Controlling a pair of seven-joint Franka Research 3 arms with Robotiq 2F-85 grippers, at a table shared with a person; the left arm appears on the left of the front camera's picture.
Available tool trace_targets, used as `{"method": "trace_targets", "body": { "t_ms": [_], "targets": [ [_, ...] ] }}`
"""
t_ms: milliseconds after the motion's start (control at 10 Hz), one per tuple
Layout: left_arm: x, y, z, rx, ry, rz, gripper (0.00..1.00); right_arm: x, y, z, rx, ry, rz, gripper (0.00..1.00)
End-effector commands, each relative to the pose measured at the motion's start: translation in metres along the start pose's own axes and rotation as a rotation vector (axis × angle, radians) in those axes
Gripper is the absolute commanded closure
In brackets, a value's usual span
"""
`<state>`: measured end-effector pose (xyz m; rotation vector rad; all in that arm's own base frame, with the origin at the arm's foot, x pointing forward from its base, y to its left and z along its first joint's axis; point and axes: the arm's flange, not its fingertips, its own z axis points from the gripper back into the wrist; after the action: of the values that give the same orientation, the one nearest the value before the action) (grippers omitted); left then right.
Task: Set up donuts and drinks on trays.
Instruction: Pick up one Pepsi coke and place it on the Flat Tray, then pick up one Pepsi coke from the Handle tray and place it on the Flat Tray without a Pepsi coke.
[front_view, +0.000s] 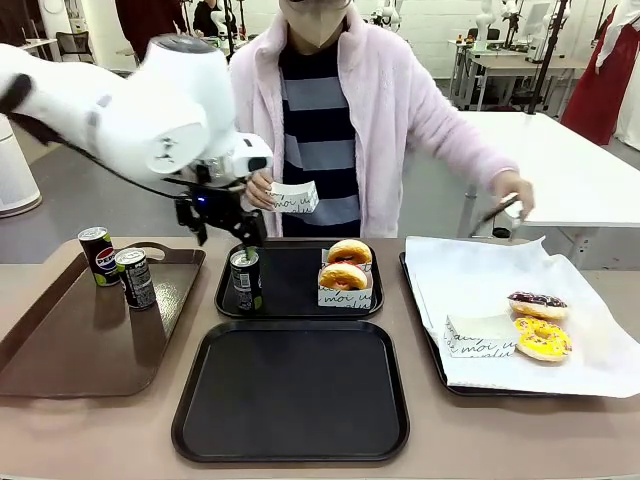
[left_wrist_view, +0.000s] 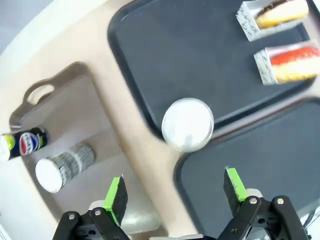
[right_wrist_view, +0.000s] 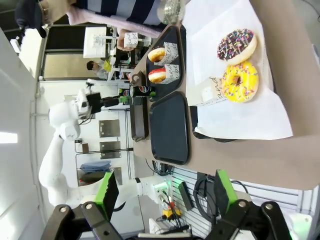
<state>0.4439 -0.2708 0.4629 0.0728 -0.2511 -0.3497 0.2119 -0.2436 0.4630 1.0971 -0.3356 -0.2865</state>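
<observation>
**Drinks: three.** One can (front_view: 246, 280) stands upright on the front left corner of the far black tray (front_view: 290, 275), just left of centre in the front view. In the left wrist view its silver top (left_wrist_view: 187, 124) sits mid-frame. Two more cans (front_view: 135, 277) stand upright side by side on the brown tray (front_view: 70, 340), at the left of the frame.

**Donuts: four.** Two boxed donuts (front_view: 345, 275) stand one behind the other at the right side of the far black tray. One chocolate-iced donut (front_view: 537, 305) and one yellow-iced donut (front_view: 545, 342) lie on the paper-lined tray (front_view: 470, 280) at the right of the frame. A white box (front_view: 478, 335) lies just left of the yellow-iced donut.

**Black trays: two.** The near black tray (front_view: 290, 390) lies at bottom centre, just in front of the far one.

**Pincers.** My left pincer (front_view: 230, 235) hovers just above the single can, apart from it, with its green pads (left_wrist_view: 116, 197) spread wide. My right pincer (right_wrist_view: 166, 192) also stands wide, at the bottom of its wrist view and well apart from the trays.

**Person.** A hand (front_view: 262, 192) holds one further paper box (front_view: 295, 197) above the far black tray, upper centre of the frame.
</observation>
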Motion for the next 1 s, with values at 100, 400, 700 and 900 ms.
{"method": "trace_targets", "body": {
  "t_ms": [100,400,700,900],
  "targets": [
    [-0.083,0.048,0.047,-0.074,-0.031,-0.109,0.0,0.001,0.0,-0.001,0.022,-0.011,0.016,0.0],
    [-0.123,0.091,0.064,-0.101,-0.049,-0.061,0.0,0.001,0.0,-0.001,0.022,-0.011,0.016,0.0],
    [-0.124,0.116,0.061,-0.082,-0.045,0.026,0.0,0.001,0.0,-0.001,0.022,-0.011,0.016,0.0],
    [-0.127,0.107,0.068,-0.085,-0.052,-0.014,0.0,0.001,0.0,-0.001,0.022,-0.011,0.016,0.0]
  ]
}}
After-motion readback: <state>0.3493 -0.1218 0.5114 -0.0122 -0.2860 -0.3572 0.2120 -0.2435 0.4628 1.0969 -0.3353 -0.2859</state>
